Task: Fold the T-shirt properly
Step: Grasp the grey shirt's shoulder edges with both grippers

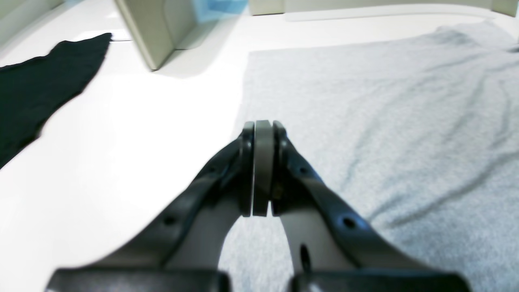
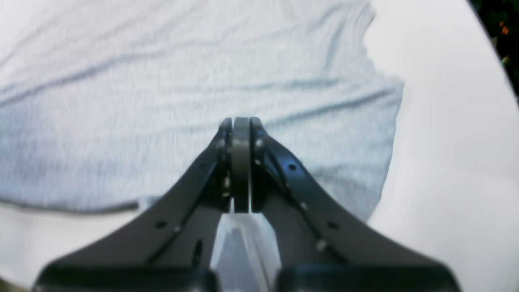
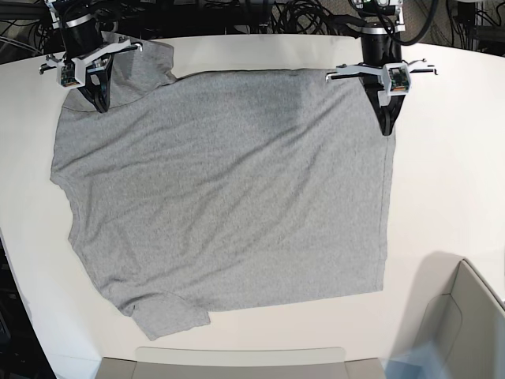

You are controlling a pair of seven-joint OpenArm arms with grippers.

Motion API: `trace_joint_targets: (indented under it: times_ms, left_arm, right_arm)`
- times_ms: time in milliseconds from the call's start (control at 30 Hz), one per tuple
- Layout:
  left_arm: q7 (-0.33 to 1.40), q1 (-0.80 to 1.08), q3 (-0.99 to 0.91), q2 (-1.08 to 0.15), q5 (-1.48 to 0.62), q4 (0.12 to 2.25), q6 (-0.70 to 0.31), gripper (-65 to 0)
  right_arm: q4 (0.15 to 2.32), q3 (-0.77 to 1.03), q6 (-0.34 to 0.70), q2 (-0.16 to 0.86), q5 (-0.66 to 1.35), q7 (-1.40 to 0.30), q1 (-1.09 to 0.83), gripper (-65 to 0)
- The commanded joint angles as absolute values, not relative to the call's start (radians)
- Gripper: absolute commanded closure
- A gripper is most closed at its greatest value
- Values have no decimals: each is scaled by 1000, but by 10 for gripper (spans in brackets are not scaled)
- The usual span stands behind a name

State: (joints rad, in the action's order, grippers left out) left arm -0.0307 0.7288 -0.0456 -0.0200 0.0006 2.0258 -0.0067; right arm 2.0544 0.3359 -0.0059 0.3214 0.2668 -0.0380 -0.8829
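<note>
The grey T-shirt (image 3: pixel 229 197) lies spread flat on the white table (image 3: pixel 450 174), plain side up, with faint wrinkles. One sleeve (image 3: pixel 167 317) points to the near left, the other (image 3: pixel 150 67) to the far left. My left gripper (image 3: pixel 386 128) is shut at the shirt's far right corner; in the left wrist view its pads (image 1: pixel 261 162) press together above the shirt's straight edge (image 1: pixel 245 93). My right gripper (image 3: pixel 101 105) is shut over the far left sleeve; the right wrist view shows its closed tip (image 2: pixel 241 121) above wrinkled cloth (image 2: pixel 162 93). No cloth shows between either pair of fingers.
A beige bin (image 3: pixel 465 316) stands at the near right corner and a beige tray edge (image 3: pixel 237 363) runs along the front. In the left wrist view a black cloth (image 1: pixel 36 89) lies on the table beside a beige box (image 1: pixel 154 28). Cables crowd the back edge.
</note>
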Motion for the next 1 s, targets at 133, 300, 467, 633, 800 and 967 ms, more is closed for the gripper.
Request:
trace_joint_targets:
  times_ms: [133,300,467,633,800,967]
  left_arm:
    - [-68,734,-13,-27,7,2045,-1,0]
    - [-68,734,13,-31,7,2045,-1,-111]
    - [-61,734,38,-33,7,2045,-1,-133]
    - [-59,734,77,-33,7,2045,-1,-133]
    - [-59,734,82,-33,7,2045,-1,-134]
    - [-33,734,82,-41,5,2043,-1,-134]
  right_arm:
    - [2071,344,-5,334,274,-119,-843,-18]
    - [2071,387,-7,331,383,-277,-812,-140]
    - [2069,513,1,334,766,-467,-802,-204]
    - [2061,662,53,323,848,-682,-762,-214]
    - [1963,812,229,257,875,-839,-731,-214]
    - [1773,845,300,255,883,-863,-723,-214]
